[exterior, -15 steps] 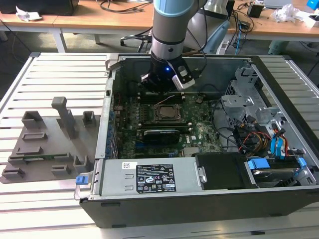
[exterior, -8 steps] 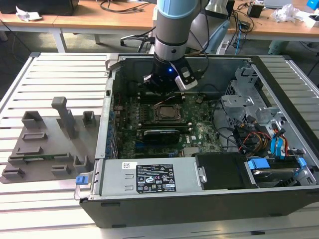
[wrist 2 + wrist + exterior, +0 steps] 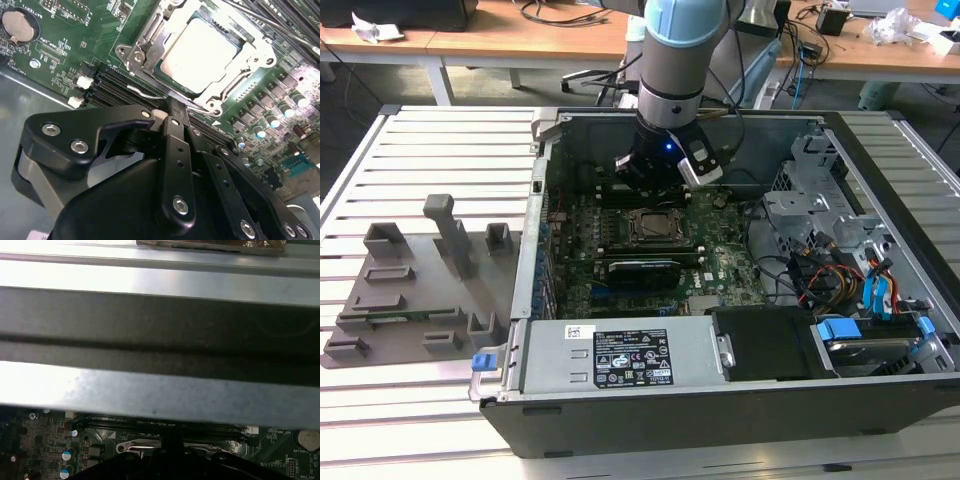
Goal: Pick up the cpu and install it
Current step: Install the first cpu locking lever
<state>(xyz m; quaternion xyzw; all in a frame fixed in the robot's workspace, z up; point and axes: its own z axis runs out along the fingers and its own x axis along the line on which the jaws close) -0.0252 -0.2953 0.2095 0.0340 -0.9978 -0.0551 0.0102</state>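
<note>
The cpu (image 3: 200, 52) is a silvery square chip lying flat inside the socket frame (image 3: 150, 47) on the green motherboard (image 3: 720, 265). In the exterior view the cpu (image 3: 656, 226) sits just in front of the arm's tool, inside the open computer case. My gripper (image 3: 172, 109) hangs low over the board at the socket's edge. Its black fingers (image 3: 176, 131) are drawn together with nothing between them. In the exterior view the gripper (image 3: 655, 178) is just behind the socket. The socket's metal bracket lies closed around the chip.
The case walls (image 3: 535, 215) hem in the board. A long black expansion card (image 3: 645, 268) lies in front of the socket. Nearer the front are the power supply (image 3: 620, 355) and the drive bay with cables (image 3: 850, 270). A grey fixture plate (image 3: 410, 290) lies on the exterior view's left.
</note>
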